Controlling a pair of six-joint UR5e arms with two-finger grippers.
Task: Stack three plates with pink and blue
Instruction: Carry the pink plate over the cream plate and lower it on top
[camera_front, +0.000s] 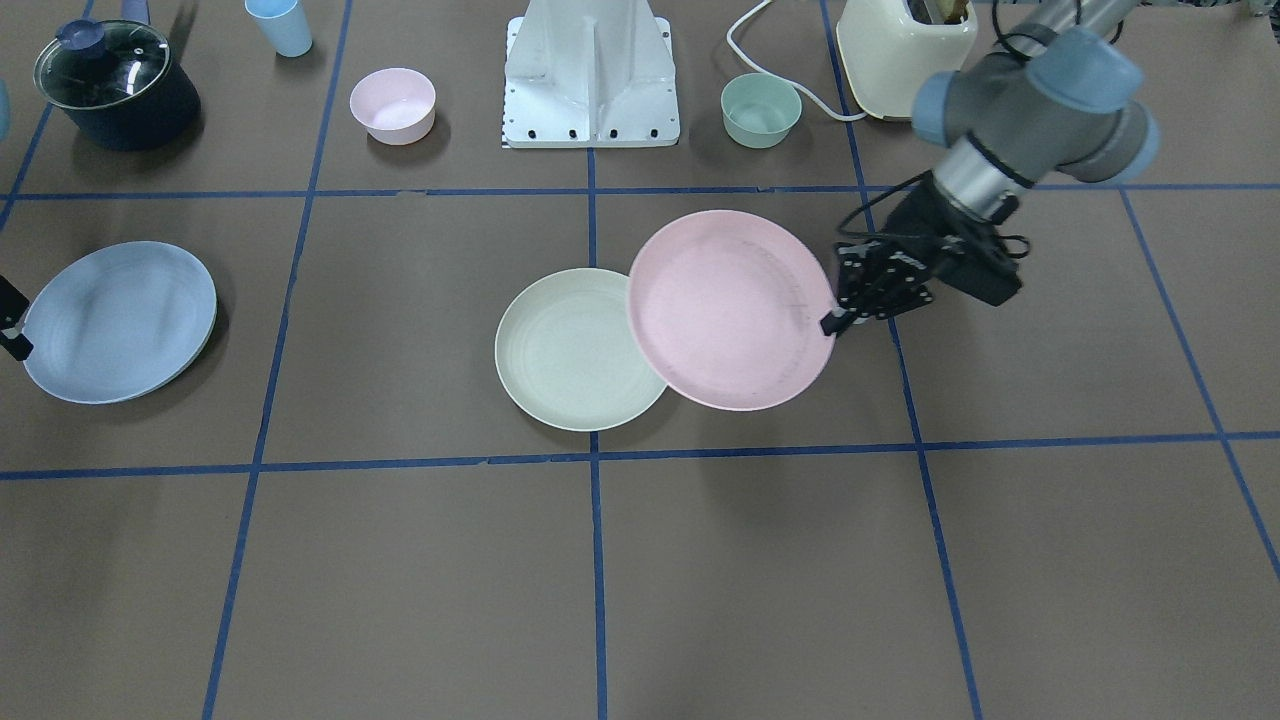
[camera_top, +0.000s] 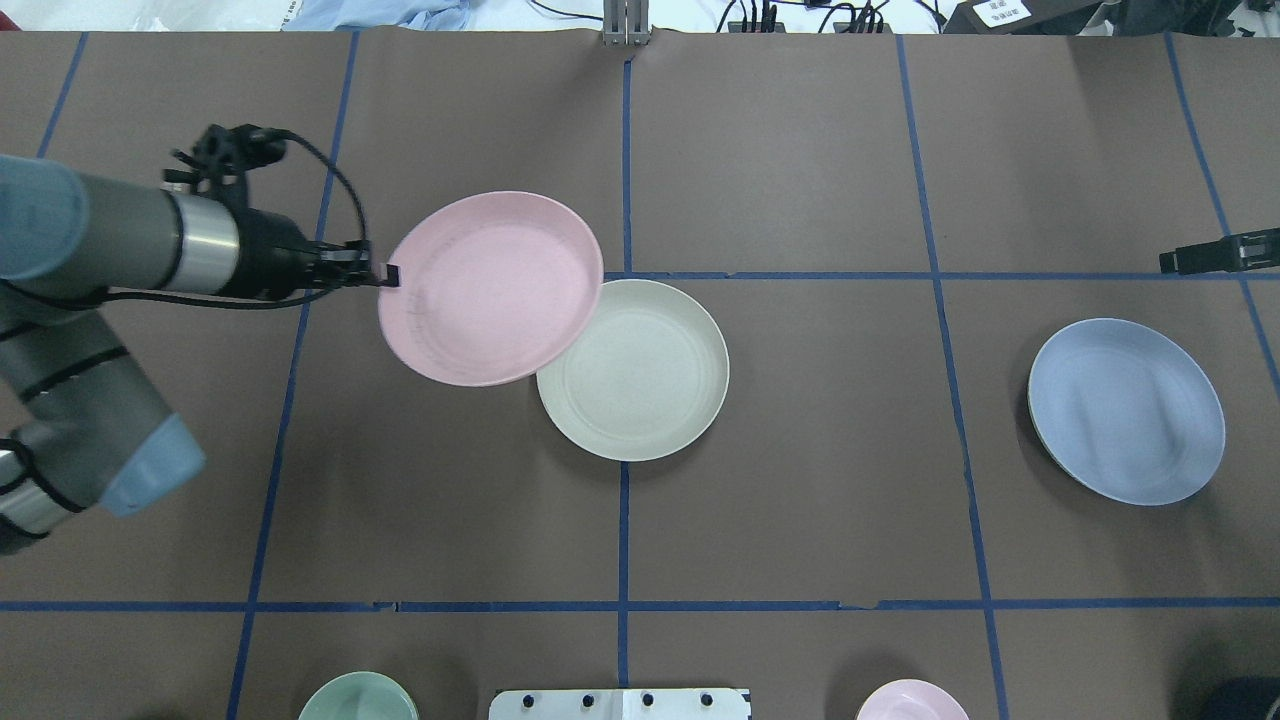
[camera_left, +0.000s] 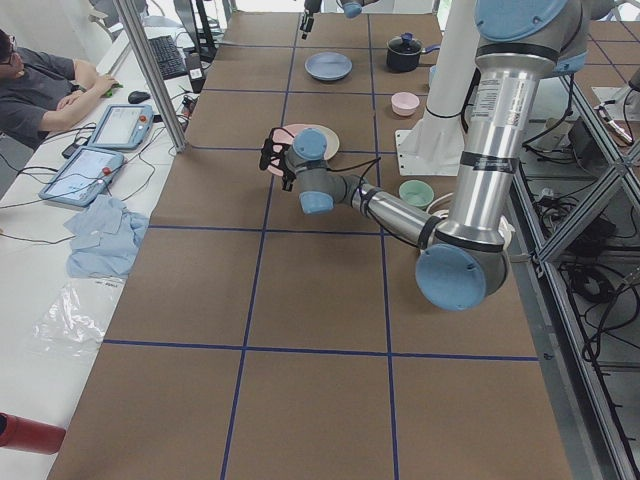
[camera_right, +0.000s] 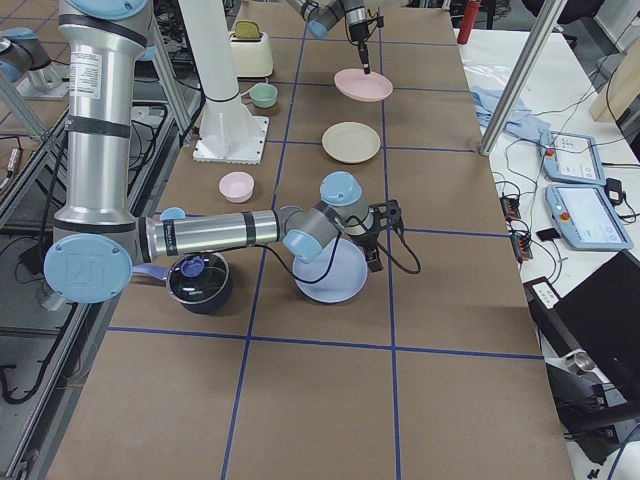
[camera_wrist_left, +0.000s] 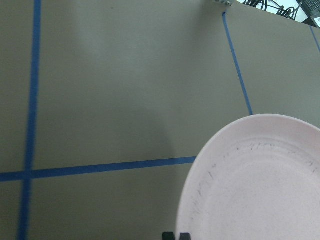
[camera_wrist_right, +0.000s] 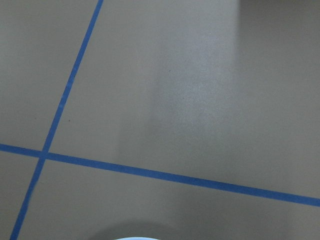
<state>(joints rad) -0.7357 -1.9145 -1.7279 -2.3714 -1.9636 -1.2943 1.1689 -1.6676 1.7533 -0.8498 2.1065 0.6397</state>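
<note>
Overhead exterior | pink plate (camera_top: 490, 290): pale, round, dark scuffs inside rim | left gripper (camera_top: 390, 275) pinches its rim | right gripper (camera_top: 1170, 262): open

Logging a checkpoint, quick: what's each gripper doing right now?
Left gripper: closed on the rim of the pink plate.
Right gripper: near the blue plate; open.

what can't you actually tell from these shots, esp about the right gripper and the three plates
- right gripper: it is open. It is side-on in the overhead view, cut off by the front view's left edge, and missing from its own wrist view.
- cream plate: part of its rim is hidden by the pink plate, which the left gripper holds. Whether they touch is unclear.
- blue plate: only a sliver shows at the right wrist view's bottom edge.
</note>
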